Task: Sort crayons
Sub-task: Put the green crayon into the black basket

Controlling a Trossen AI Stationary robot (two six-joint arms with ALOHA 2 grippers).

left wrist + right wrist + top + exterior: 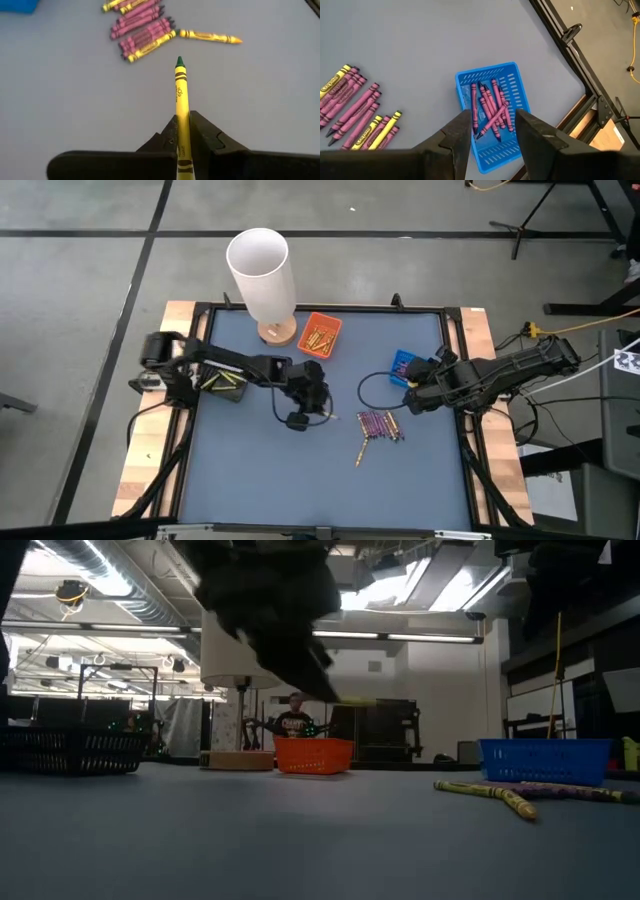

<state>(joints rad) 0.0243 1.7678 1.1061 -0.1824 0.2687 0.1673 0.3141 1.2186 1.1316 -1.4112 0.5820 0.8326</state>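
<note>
My left gripper (322, 408) hangs above the middle of the blue-grey table, shut on a yellow crayon (181, 95) with a dark tip. A pile of purple and yellow crayons (380, 425) lies flat on the table to its right, also seen in the left wrist view (142, 30). My right gripper (492, 122) stands open over the blue tray (512, 80), which holds several purple crayons (489, 107). An orange tray (321, 333) with yellow crayons stands at the far middle. My left gripper pinches the yellow crayon's rear part (183, 142) between its two fingers. The crayon lies along the fingers and sticks out past their ends, dark tip (179, 62) forward. The fingers slant down from the table's left. The crayon is lifted clear of the table.
A tall white cylinder (262, 275) on a wooden base stands at the far left beside the orange tray. A dark tray (222, 383) sits under the left arm at the left edge. A black cable (372, 385) loops near the blue tray. A raised dark frame (455, 360) rims the table.
</note>
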